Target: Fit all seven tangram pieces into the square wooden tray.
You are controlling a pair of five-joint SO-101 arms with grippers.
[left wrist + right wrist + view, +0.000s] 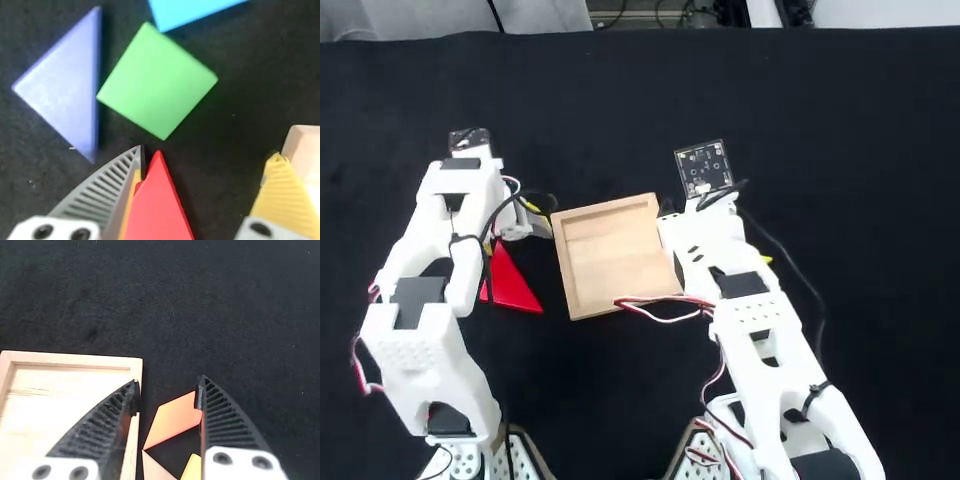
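**Pieces may slip, and the tray may get bumped**

The left gripper [207,152] is wide open and holds nothing. The red triangle [157,205] lies between its fingers. It is right beside the grey finger [112,187] and well apart from the yellow finger [282,192]. If the fingers close from here, I think the yellow one could push or turn the triangle on the black cloth [820,120] and not pinch it. The piece looks flat and smooth with slanted sides, so it could also pop out.

Just past the fingertips lie a green square [155,80], a blue triangle [60,100] and a light blue piece [190,10]. A sliding triangle could knock them.

The right gripper [167,381] is open too, with nothing in it. One black finger [107,425] hangs over the tray wall. The orange piece [175,420] shows on the cloth between the two fingers. If this gripper goes straight down, that finger may hit the wall and shove the tray. A yellow piece [192,469] and a pale piece [155,471] lie close to the orange one and could get bumped.

The square wooden tray [610,260] sits on the cloth between the two arms, turned a little. It is light wood with a low wall. The part that shows has no piece in it yet.
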